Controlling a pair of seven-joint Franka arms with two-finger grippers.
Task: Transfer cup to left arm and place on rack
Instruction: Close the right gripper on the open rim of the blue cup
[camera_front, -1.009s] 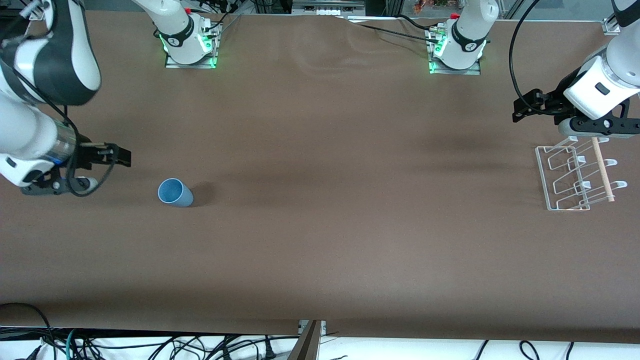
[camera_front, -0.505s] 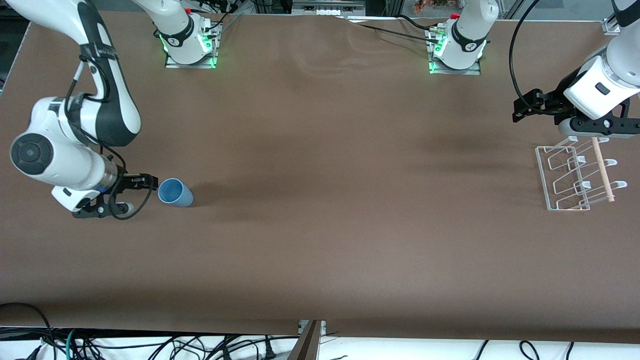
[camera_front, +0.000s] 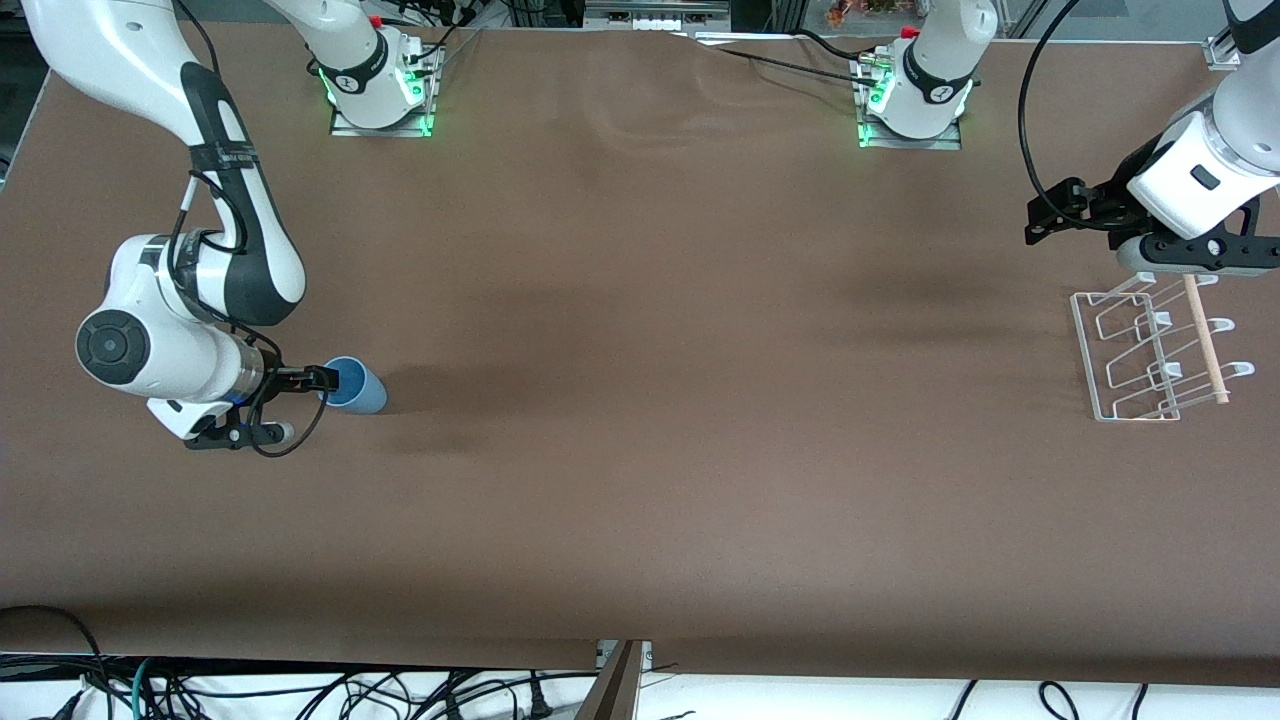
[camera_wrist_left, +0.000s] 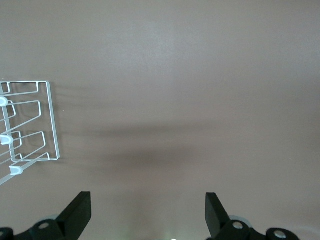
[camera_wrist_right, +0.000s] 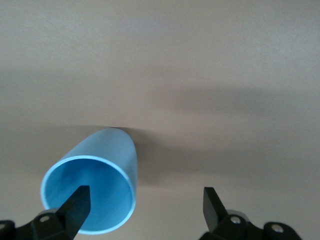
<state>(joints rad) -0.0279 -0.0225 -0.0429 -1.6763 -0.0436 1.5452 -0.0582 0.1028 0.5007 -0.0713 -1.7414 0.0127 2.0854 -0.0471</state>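
The light-blue cup (camera_front: 362, 393) stands upright on the table toward the right arm's end, with its open mouth facing up. The right gripper is open and low at the cup's mouth. In the right wrist view one finger (camera_wrist_right: 77, 206) overlaps the rim of the cup (camera_wrist_right: 105, 155), and the other finger stands off to the side over bare table. My left gripper (camera_front: 1040, 218) is open and empty, held over the table beside the white wire rack (camera_front: 1110, 355). The rack's edge (camera_wrist_left: 50, 125) shows in the left wrist view.
A light wooden dowel (camera_front: 1205, 340) lies across the rack. The two arm bases (camera_front: 380, 85) stand at the edge farthest from the front camera. The brown tabletop (camera_front: 640, 350) stretches between cup and rack. Cables hang below the nearest edge.
The right arm has swung down and toward the cup, bringing its open gripper to the cup's mouth. The cup and the left arm have not moved.
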